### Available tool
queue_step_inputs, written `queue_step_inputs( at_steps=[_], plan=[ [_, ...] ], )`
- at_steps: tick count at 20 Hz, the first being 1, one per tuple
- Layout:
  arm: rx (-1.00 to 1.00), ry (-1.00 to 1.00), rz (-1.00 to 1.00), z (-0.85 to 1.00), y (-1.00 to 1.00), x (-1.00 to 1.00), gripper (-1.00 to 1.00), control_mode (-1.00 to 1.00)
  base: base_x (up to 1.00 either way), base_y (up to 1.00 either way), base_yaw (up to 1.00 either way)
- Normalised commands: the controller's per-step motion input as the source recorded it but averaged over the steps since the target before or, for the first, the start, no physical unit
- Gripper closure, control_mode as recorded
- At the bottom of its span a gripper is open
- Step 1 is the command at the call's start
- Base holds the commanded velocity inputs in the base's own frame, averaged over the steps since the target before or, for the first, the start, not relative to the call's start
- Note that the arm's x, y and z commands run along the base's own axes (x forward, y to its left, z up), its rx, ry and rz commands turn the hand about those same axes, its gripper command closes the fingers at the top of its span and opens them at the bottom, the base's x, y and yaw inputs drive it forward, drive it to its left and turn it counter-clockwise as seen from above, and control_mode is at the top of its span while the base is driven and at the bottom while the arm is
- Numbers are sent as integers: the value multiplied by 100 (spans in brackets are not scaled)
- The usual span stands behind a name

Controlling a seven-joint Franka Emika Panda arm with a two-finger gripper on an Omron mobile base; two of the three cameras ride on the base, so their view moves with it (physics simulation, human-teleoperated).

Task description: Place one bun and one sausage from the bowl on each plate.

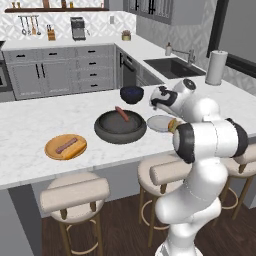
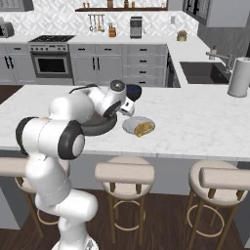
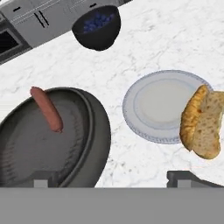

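The dark grey-black bowl holds one reddish-brown sausage, leaning against its far wall. To its right, the pale grey plate carries a yellow-orange bun on its right edge. My gripper hangs open and empty above the counter, between bowl and plate. From the left base, the tan wooden plate bears a bun and a sausage. There too are the bowl, its sausage and the pale plate. My gripper hovers by the pale plate and bun.
A smaller dark blue bowl stands on the counter beyond the plate and the large bowl. A sink and a paper-towel roll lie at the far right. Stools line the counter's near edge.
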Motion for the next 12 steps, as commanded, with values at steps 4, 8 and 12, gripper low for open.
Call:
queue_step_inputs(
  at_steps=[4,8,12],
  plan=[
    [-3,10,25,97,97,55,-100,-100,0,0,0],
    [0,31,7,36,64,94,-100,-100,0,0,0],
    [-9,36,13,-33,50,25,-100,-100,0,0,0]
  ],
)
